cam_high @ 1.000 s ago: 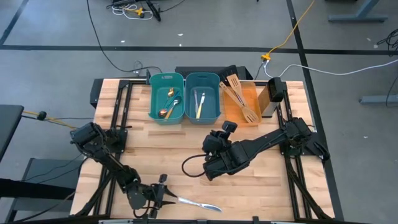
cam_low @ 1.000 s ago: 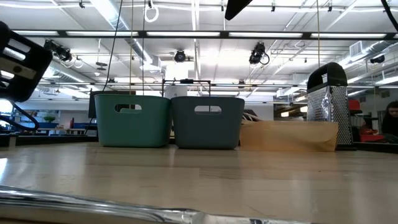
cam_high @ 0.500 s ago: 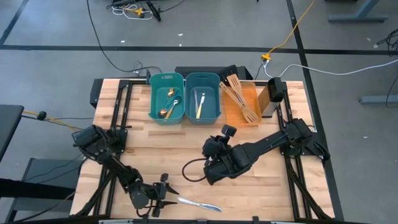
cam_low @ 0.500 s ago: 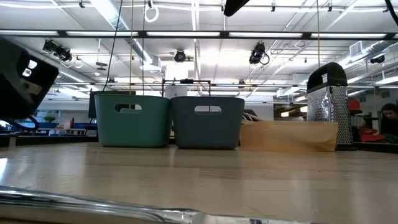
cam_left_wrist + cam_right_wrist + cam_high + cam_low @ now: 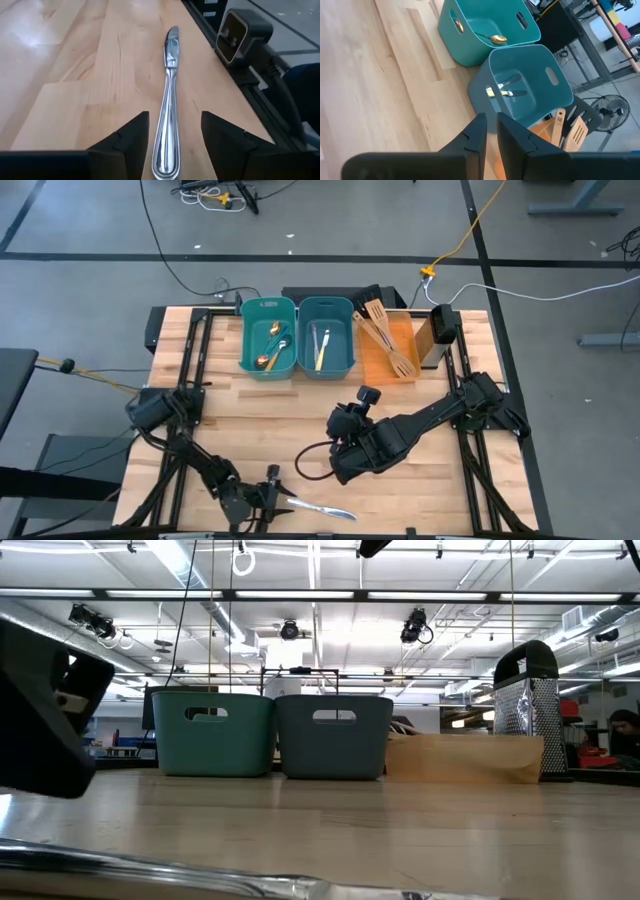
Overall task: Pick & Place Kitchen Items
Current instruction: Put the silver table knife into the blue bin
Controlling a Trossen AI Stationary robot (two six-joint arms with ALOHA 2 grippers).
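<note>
- We've got the table [image 5: 300,420] filling the middle of the high view, bare wood over most of it.
- Right arm [image 5: 430,415] comes in from the right side of that view and reaches toward the centre. Its gripper [image 5: 340,465] sits just below centre, fingers nearly together with a thin gap and nothing between them. In its wrist view the fingers [image 5: 477,132] point at the bins.
- Left arm [image 5: 180,445] runs down the lower left of the high view to the bottom edge. Its gripper [image 5: 272,500] is down there with the fingers about half open. In its wrist view the fingers [image 5: 130,137] sit either side of the knife handle, not touching it.
- Two teal bins [image 5: 268,335] stand side by side at top centre. We see a gold spoon [image 5: 262,361] and a blue-handled one [image 5: 276,328] in the left bin, and cutlery [image 5: 321,345] in the right one.
- Orange tray [image 5: 392,345] sits just right of the bins, with wooden spatulas [image 5: 385,335] lying on it.
- A grater [image 5: 530,700] shows at the right of the low view.
- The knife [image 5: 167,100] lies flat on the table at bottom centre of the high view, near the front edge, blade pointing away from the left gripper.
</note>
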